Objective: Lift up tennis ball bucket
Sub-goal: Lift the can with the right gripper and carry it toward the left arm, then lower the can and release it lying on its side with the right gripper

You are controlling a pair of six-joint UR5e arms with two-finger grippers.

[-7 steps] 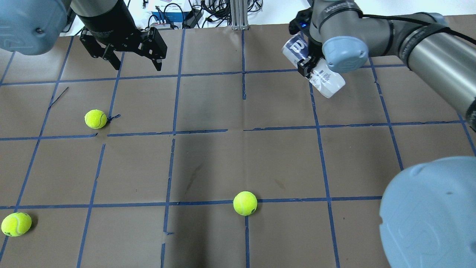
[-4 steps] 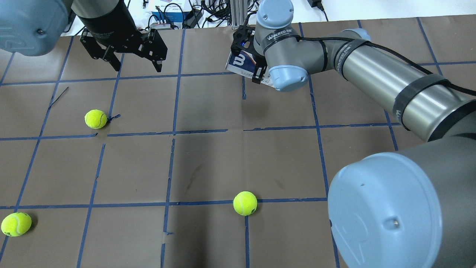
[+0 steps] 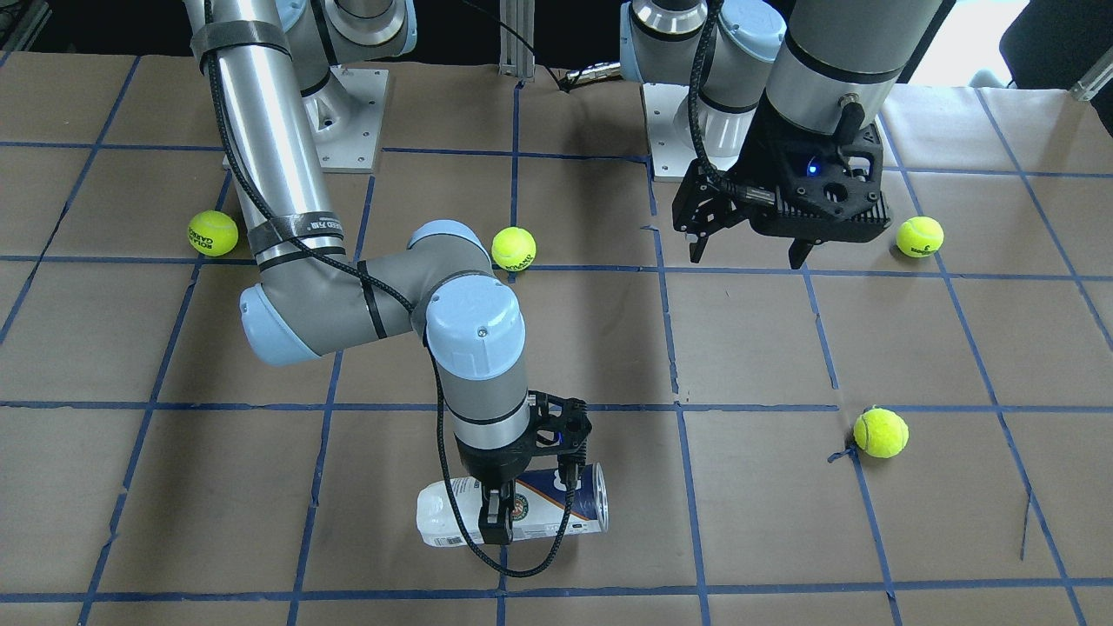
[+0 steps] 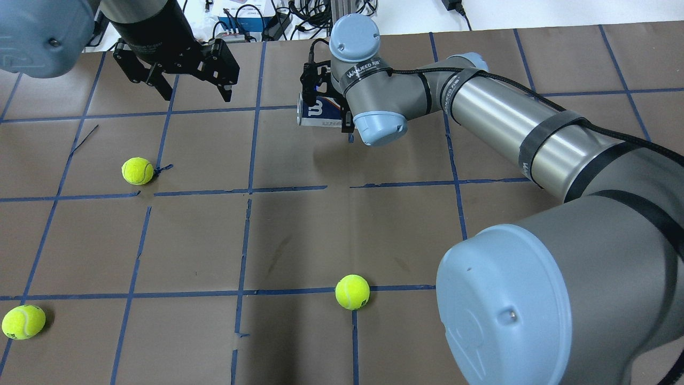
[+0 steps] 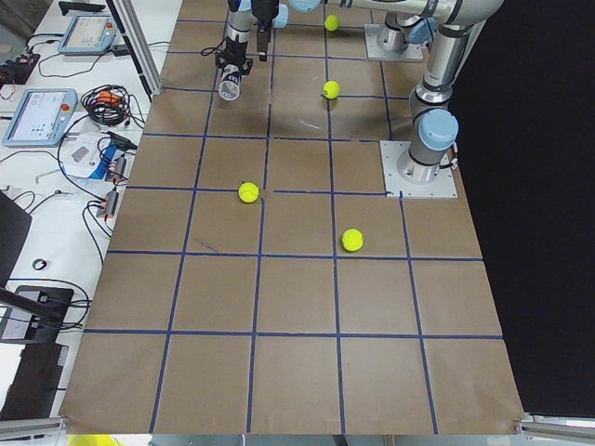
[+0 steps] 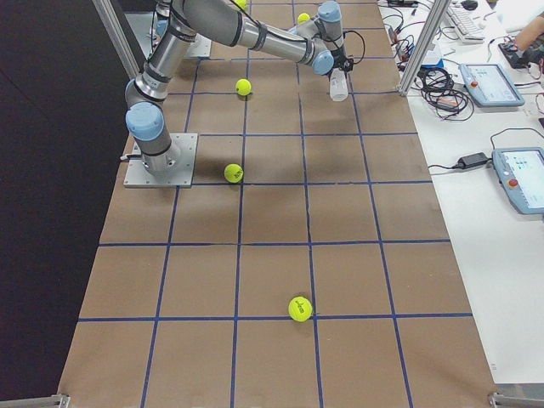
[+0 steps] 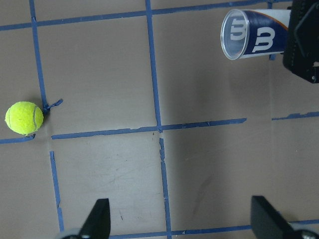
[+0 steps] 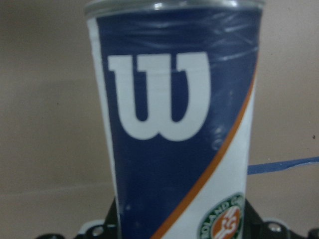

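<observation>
The tennis ball bucket (image 4: 314,111) is a clear can with a navy and white "W" label. It lies horizontal in my right gripper (image 4: 327,109), which is shut around its middle at the far centre of the table. Its shadow falls apart from it on the paper, so it hangs above the table. It also shows in the front view (image 3: 584,498), in the left wrist view (image 7: 254,34) and close up in the right wrist view (image 8: 174,124). My left gripper (image 4: 197,96) is open and empty, hovering to the can's left.
Yellow-green tennis balls lie loose on the brown gridded paper: one mid-left (image 4: 137,170), one near centre (image 4: 352,292), one at the near left edge (image 4: 23,322). The front view shows another (image 3: 212,233) by the right arm's base. Cables and boxes (image 4: 251,21) lie beyond the far edge.
My right arm has swung the can leftwards, from the far right of the table to the far centre, turning it level. My left gripper has not moved.
</observation>
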